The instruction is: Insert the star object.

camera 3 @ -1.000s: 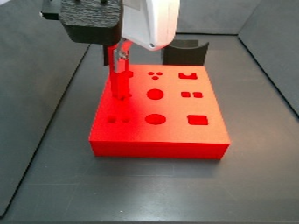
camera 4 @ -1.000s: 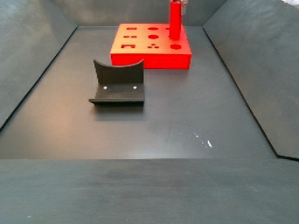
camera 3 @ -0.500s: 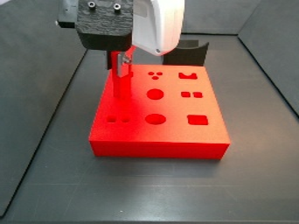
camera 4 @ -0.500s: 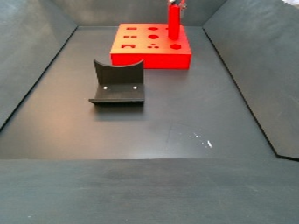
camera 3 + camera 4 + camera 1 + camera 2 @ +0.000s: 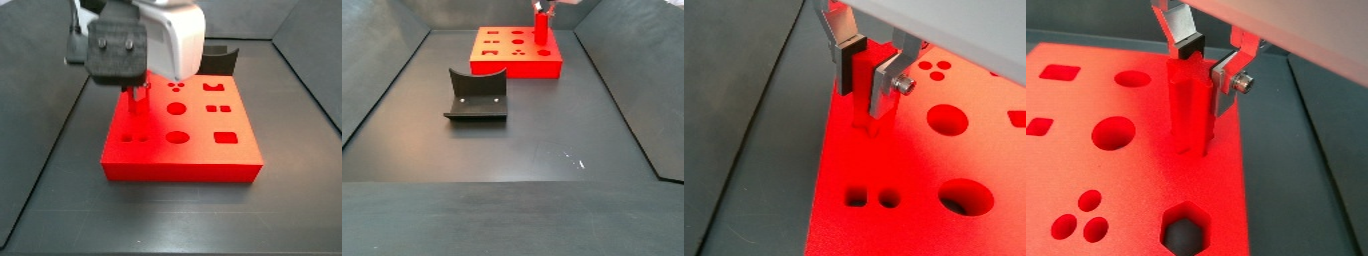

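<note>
While your arm is moving downward above the red block [image 5: 181,135] compared with a second ago, the gripper [image 5: 1207,62] is still clamping the star object [image 5: 1189,105] between its fingers [image 5: 887,78], suggesting the peg is standing unseated.

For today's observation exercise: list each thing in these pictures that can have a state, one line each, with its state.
star object: upright, clamped between the jaws, lower end in the block's top.
gripper: above the block, jaws shut on the star object.
red block: flat on the floor, other holes empty.
dark holder: on the floor, apart from the block, empty.
</note>
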